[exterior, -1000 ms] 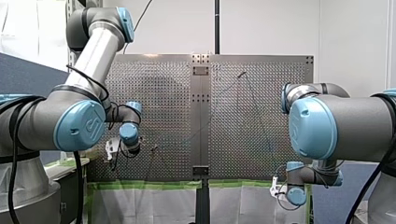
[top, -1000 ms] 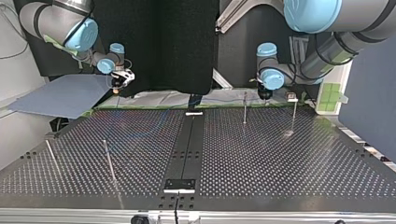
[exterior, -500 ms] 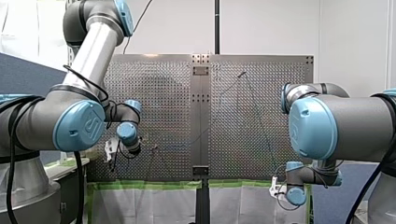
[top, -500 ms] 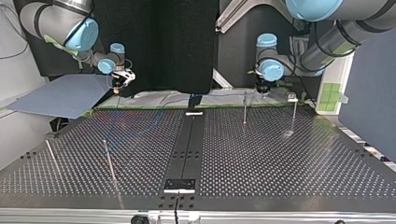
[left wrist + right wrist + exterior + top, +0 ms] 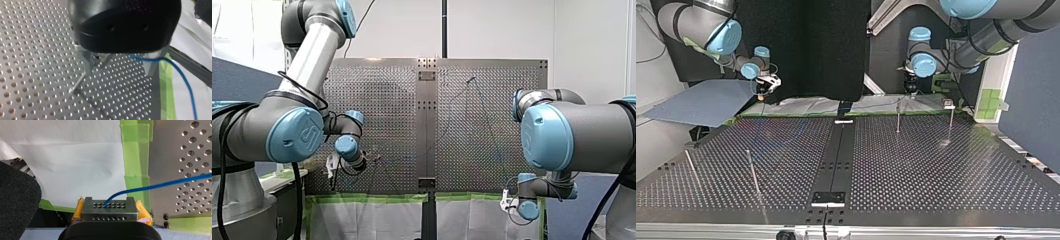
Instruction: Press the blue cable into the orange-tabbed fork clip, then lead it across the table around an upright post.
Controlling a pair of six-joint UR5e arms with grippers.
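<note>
The blue cable (image 5: 160,185) comes out of my right gripper (image 5: 108,206), whose yellow pads are shut on its end, off the table's green-taped edge. In the top view that gripper (image 5: 762,94) hangs at the far left corner. My left gripper (image 5: 118,72) stands open over the perforated table; the cable (image 5: 185,80) crosses between its metal fingers and lies against one fingertip (image 5: 151,67). An upright post (image 5: 78,83) stands by the other finger. In the top view my left gripper (image 5: 910,91) hovers just behind that post (image 5: 898,116). I cannot make out the orange-tabbed clip.
A second thin post (image 5: 950,125) with a small pale block on top stands at the top view's far right. Two more leaning posts (image 5: 752,172) stand at its near left. White paper and green tape (image 5: 135,157) line the table's edge. A dark centre strip (image 5: 836,155) divides the table (image 5: 936,180).
My left gripper has shifted toward the top view's left and a little farther back, coming down beside the post. My right arm has stayed still.
</note>
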